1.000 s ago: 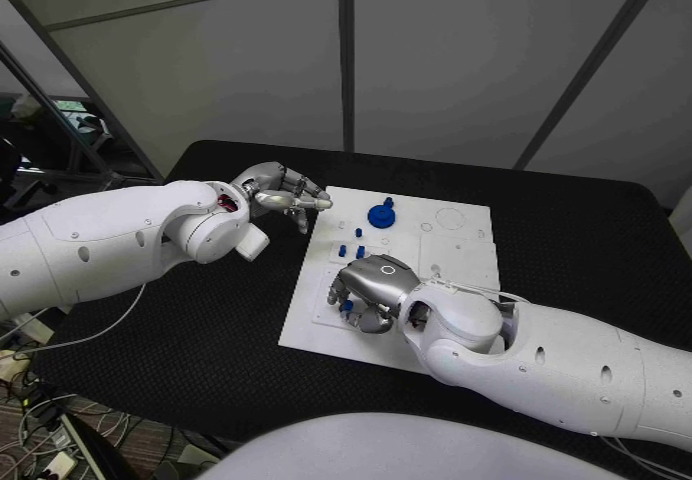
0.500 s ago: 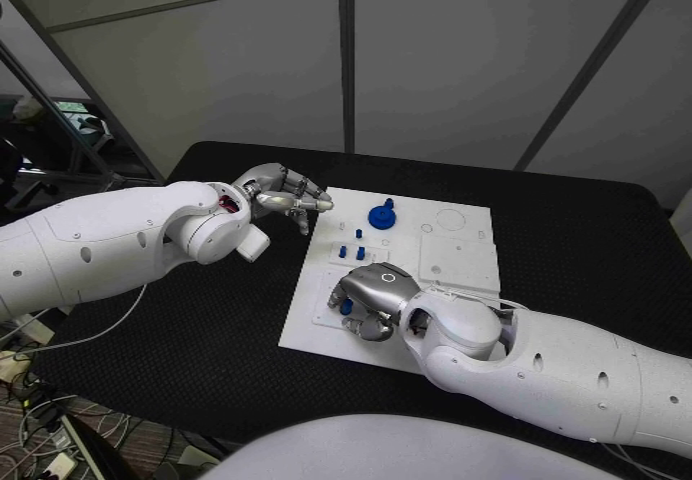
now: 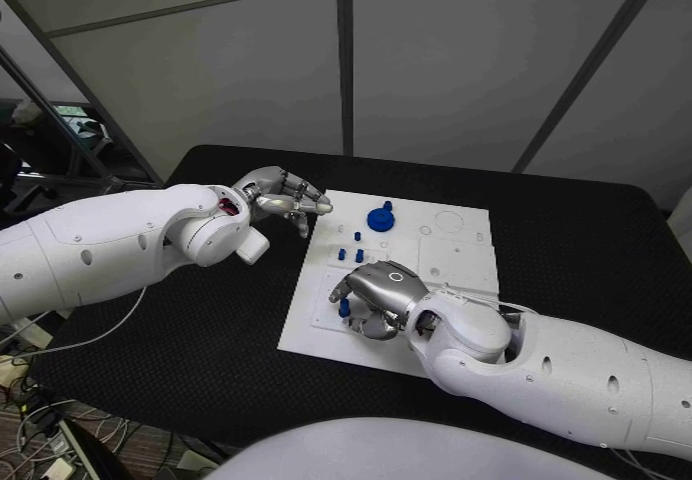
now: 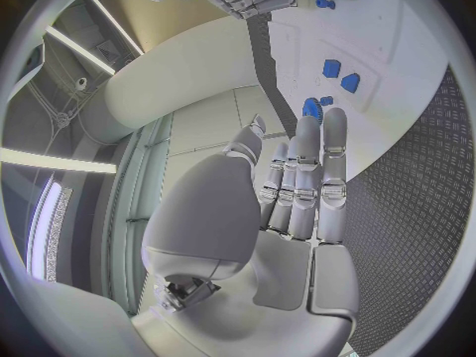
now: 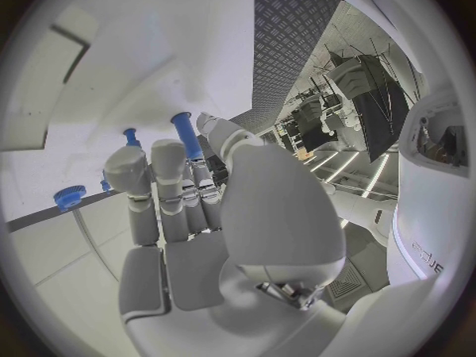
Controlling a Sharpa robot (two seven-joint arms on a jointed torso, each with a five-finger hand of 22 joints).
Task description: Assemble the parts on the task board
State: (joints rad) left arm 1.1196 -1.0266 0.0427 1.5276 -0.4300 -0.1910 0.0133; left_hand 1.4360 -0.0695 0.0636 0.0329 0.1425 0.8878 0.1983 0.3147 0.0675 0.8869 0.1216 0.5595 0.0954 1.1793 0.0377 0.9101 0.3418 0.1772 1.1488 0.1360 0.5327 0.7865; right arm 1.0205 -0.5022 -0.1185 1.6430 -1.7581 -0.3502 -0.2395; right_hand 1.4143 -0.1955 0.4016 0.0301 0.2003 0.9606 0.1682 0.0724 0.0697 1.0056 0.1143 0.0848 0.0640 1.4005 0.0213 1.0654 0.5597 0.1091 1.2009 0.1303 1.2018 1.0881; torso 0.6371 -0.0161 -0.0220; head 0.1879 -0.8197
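The right hand [image 3: 378,296] sits low over the near part of the flat white task board [image 3: 459,262], probably letting go of a small blue peg [image 5: 185,132]; its fingers [image 5: 169,184] curl around the peg, though I can't tell if they're really gripping. The left hand [image 3: 283,194] hovers by the board's far-left corner, fingers loosely apart, empty, likely just waiting.
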